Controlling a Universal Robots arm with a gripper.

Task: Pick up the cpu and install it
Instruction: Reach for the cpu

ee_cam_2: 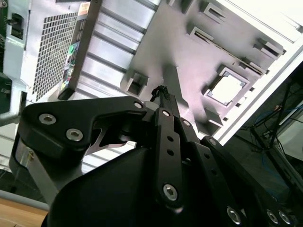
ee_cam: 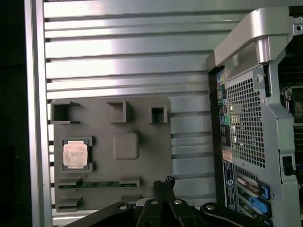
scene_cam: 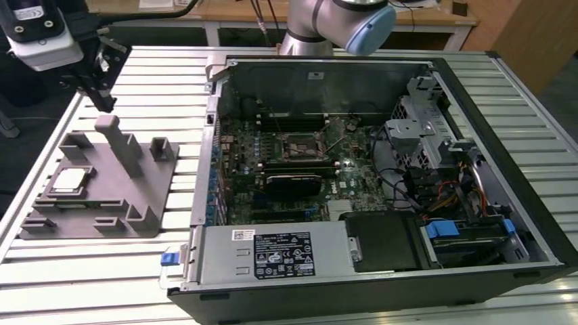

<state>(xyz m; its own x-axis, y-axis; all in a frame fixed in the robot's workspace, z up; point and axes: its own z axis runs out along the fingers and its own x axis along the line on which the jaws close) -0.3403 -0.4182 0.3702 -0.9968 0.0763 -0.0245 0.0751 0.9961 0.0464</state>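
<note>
Claw (scene_cam: 105,105): at the exterior view's far left, hanging in the air over the far part of the grey holder. Its two dark fingertips (ee_cam: 159,182) are drawn narrow, tip against tip, and nothing is between them. It is also seen in the second wrist view (ee_cam_2: 161,89).
Cpu (scene_cam: 70,180): lies flat, silver top up, in a square recess on the left side of the holder, nearer than the claw and apart from it. Nothing touches it. It appears in both wrist views (ee_cam_2: 228,89) (ee_cam: 75,154).
Holder (scene_cam: 145,193): a grey moulded block on the table, left of the computer case, with several small pockets along its edges.
Post (scene_cam: 121,145): a grey upright bar that stands on the holder, right of the cpu.
Green strip (ee_cam: 99,184): a thin board lying in a long slot of the holder, just beside the cpu recess.
Table (scene_cam: 153,74): silver metal slats; it carries the holder and the case.
Case (scene_cam: 210,135): an open computer lying on its side, right of the holder, with the mainboard facing up.
Socket (scene_cam: 301,144): a dark square frame near the middle of the mainboard, well apart from the cpu.
Grey box (scene_cam: 271,254): with a white label, in the near part of the case.
Arm (scene_cam: 336,20): silver tube with a blue cap, at the far edge behind the case.
</note>
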